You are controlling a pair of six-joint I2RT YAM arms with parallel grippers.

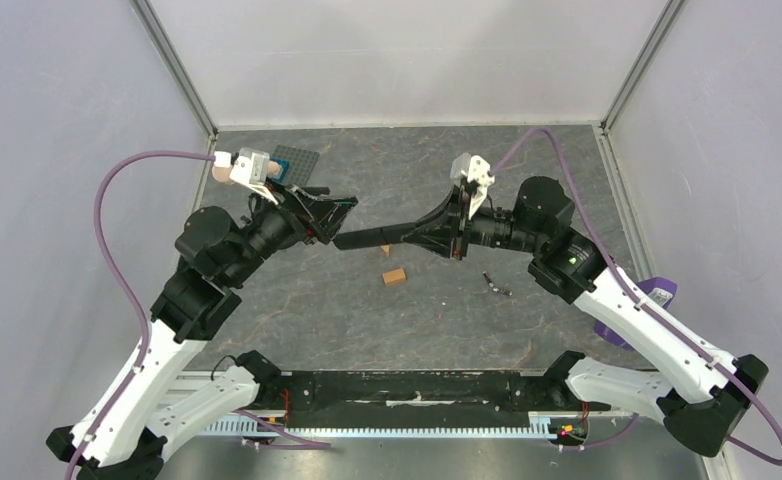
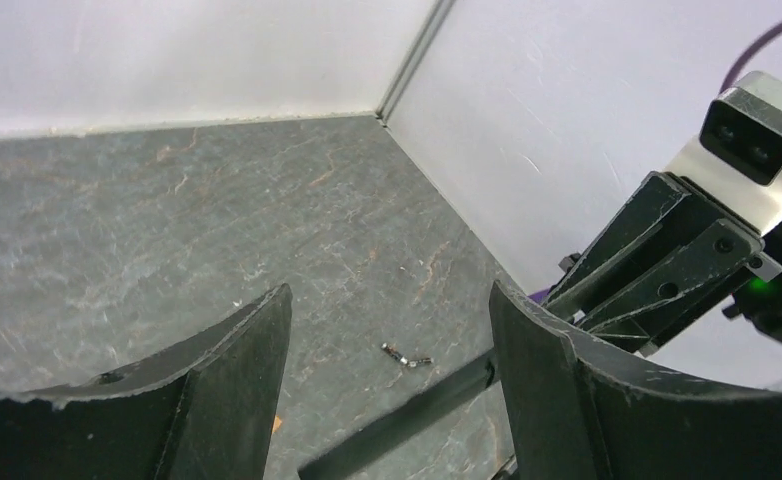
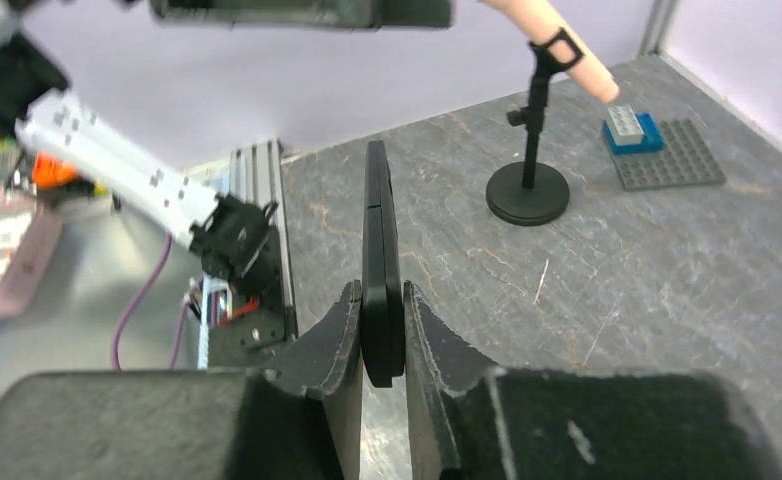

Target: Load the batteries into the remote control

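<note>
The remote control [image 1: 377, 238] is a slim black bar held level above the table, pointing left. My right gripper [image 1: 419, 237] is shut on its right end; in the right wrist view the fingers [image 3: 332, 335] clamp the remote control [image 3: 379, 225] on both sides. My left gripper [image 1: 332, 210] is open and empty just behind the remote's free left end. In the left wrist view the remote control [image 2: 407, 420] passes low between the spread fingers [image 2: 232, 375]. Two small batteries [image 1: 496, 284] lie on the table below the right forearm; they also show in the left wrist view [image 2: 408, 356].
An orange block [image 1: 395, 276] lies on the table under the remote, a smaller orange piece [image 1: 386, 250] behind it. A black stand [image 3: 529, 190] holding a finger-like probe, a blue brick [image 3: 632, 130] and a grey baseplate [image 3: 667, 155] stand at the back left.
</note>
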